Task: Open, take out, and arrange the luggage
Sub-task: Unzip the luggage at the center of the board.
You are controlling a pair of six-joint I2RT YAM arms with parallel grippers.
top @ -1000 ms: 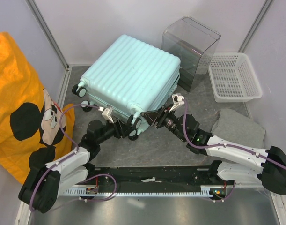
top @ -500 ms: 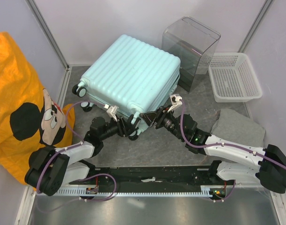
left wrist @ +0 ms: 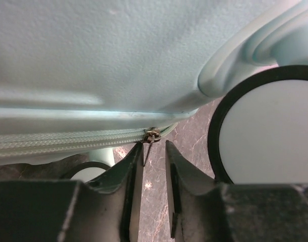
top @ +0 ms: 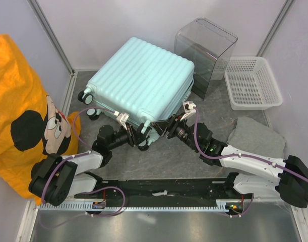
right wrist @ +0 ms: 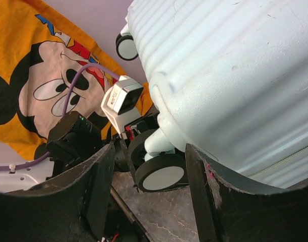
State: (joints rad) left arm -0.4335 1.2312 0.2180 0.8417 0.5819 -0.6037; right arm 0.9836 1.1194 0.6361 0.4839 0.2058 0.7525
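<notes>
Left wrist view puts the zipper pull of the luggage right between the tips of our left gripper, whose jaws stand narrowly apart, not yet pinching it. We judge the step to be seizing that pull. We should close squarely on the tab, then draw along the zipper rather than outward. The luggage lies shut on the desk, just beyond both arms. Our right gripper gapes wide, grasping nothing, beside a corner wheel.
</notes>
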